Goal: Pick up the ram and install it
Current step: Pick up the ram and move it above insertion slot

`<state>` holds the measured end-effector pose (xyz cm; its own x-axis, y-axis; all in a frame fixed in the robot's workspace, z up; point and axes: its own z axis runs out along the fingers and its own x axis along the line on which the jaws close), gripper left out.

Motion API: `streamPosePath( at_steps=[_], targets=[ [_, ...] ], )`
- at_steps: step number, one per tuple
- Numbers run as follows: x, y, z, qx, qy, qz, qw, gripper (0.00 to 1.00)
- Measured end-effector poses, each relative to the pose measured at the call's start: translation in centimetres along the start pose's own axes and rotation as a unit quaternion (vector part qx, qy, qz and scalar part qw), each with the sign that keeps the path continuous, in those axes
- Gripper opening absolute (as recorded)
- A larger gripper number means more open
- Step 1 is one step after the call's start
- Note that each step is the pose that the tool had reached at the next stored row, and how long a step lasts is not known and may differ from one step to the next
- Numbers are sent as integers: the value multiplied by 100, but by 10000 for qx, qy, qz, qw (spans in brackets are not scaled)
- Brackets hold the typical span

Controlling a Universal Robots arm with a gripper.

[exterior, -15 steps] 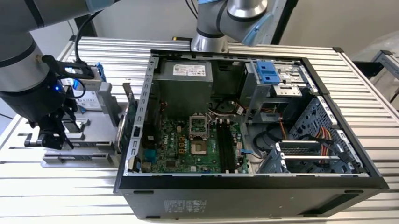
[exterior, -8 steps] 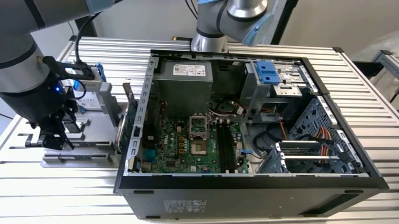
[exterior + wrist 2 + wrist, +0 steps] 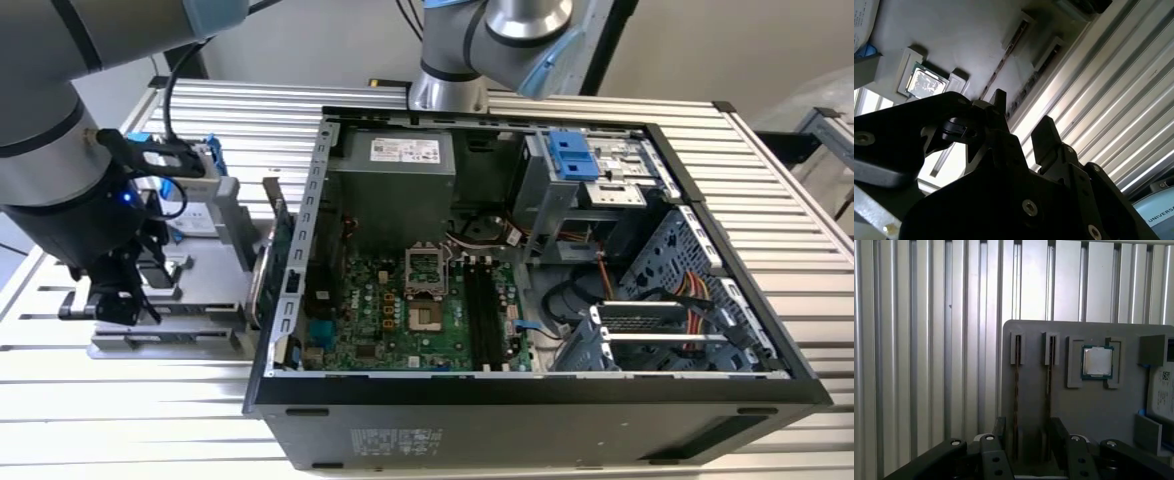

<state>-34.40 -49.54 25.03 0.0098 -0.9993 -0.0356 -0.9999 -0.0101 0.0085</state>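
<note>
- Hand (image 3: 1028,426) sits nearest the lens in both wrist views, black fingers (image 3: 1000,432) apart, holding nothing.
- ram (image 3: 1016,385) stands on edge in a slot of the grey fixture tray (image 3: 1094,415), not yet lifted.
- second ram stick (image 3: 1049,385) stands in the next slot, just beside and parallel.
- In the first wrist view the fingers frame both sticks near one end. Cannot tell whether there is contact, or which stick is lined up.
- processor chip (image 3: 1097,361) sits in its own holder on the same tray, next to the second stick. hard drive (image 3: 1163,395) lies beyond it.
- In the exterior view the hand hangs over the tray on the ribbed metal surface (image 3: 134,420), at the exterior view's left of the open computer case (image 3: 534,420).
- motherboard (image 3: 387,310) lies inside the case. Its long black memory slots (image 3: 487,320) look unfilled.
- Step, as a judgement: lining up for the pick, early in the task, install not begun.
- The grasp seems to call for centring on one stick only and closing on its flat faces. It also needs a straight lift, so the neighbouring stick is not caught.
</note>
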Motion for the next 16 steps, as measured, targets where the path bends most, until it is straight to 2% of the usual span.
streamPosePath(
  at_steps=[16],
  targets=[
    [6, -1, 161, 2, 16, 64, 10000, 100]
  ],
)
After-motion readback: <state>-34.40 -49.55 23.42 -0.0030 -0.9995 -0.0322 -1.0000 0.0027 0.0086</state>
